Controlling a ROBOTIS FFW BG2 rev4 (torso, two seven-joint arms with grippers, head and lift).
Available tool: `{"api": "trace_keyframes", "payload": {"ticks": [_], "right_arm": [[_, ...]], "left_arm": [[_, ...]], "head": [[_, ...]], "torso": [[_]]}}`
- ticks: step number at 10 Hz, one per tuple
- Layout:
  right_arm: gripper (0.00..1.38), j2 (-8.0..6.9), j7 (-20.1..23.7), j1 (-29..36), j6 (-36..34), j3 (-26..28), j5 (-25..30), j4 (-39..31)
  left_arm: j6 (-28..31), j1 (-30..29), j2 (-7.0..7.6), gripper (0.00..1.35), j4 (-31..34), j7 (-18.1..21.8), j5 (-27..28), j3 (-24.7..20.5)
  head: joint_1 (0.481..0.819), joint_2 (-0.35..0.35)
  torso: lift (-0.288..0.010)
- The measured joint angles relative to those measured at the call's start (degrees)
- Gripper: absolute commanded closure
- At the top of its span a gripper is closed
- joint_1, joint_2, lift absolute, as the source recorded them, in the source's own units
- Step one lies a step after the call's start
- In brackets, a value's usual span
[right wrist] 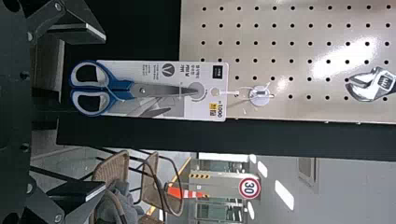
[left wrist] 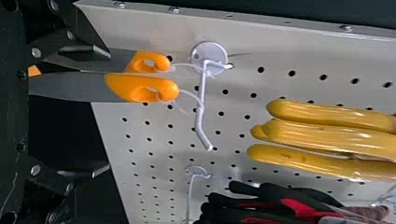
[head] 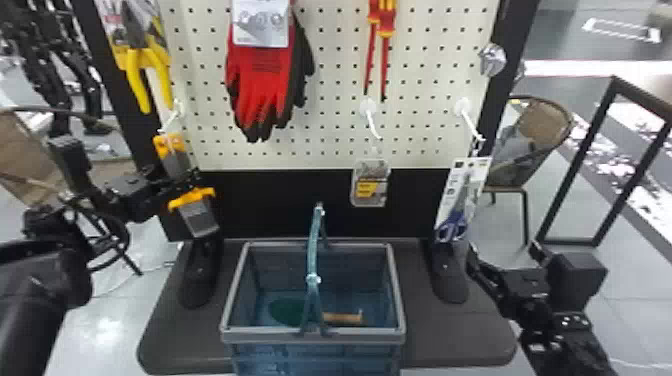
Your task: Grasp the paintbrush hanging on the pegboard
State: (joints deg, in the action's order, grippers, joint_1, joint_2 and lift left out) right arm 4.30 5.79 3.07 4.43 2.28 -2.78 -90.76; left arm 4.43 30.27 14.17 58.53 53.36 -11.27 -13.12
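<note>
The paintbrush [head: 176, 159], with orange-yellow handle ends and grey shafts, hangs at the pegboard's [head: 330, 100] lower left corner. In the left wrist view white string ties its orange ends [left wrist: 142, 88] to a white hook [left wrist: 205, 56]. My left gripper [head: 182, 182] is open around the brush's middle. One finger [left wrist: 77, 51] lies close against the shaft and the other [left wrist: 74, 170] stands well clear of it. My right gripper [right wrist: 105, 112] is open with nothing between its fingers, low at the right [head: 480, 272], facing a carded pair of blue scissors [right wrist: 93, 88].
Yellow pliers [head: 142, 70], red-and-black gloves [head: 265, 80], red screwdrivers [head: 380, 45] and a small card pack [head: 370, 182] hang on the board. A blue-grey basket [head: 310, 334] with an upright handle stands on the dark table [head: 450, 330], a wooden-handled item [head: 342, 317] inside.
</note>
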Motion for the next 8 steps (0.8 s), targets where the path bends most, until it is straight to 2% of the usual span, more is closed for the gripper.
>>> {"api": "trace_keyframes", "payload": {"ticks": [2,3,4,8], "right_arm": [[0.18,-0.04,0.3,-0.1,-0.7,0.0,-0.4,0.0],[0.18,-0.04,0.3,-0.1,-0.8,0.0,-0.5,0.0],[0.18,-0.03,0.4,-0.1,-0.8,0.0,-0.7,0.1],[0.18,0.00,0.4,0.1,-0.8,0.1,-0.8,0.3]], "left_arm": [[3.6,1.1,0.06,0.84,0.0,1.3,3.7,-0.3],[3.6,1.2,0.02,1.13,0.0,1.4,3.9,-0.5],[3.0,1.2,-0.20,1.20,0.0,1.3,3.8,-0.7],[2.8,1.2,-0.88,1.20,0.1,1.2,3.5,-0.8]], "head": [[0.549,0.000],[0.549,0.000],[0.549,0.000],[0.549,0.000]], "torso": [[-0.100],[-0.100],[-0.100],[-0.100]]}}
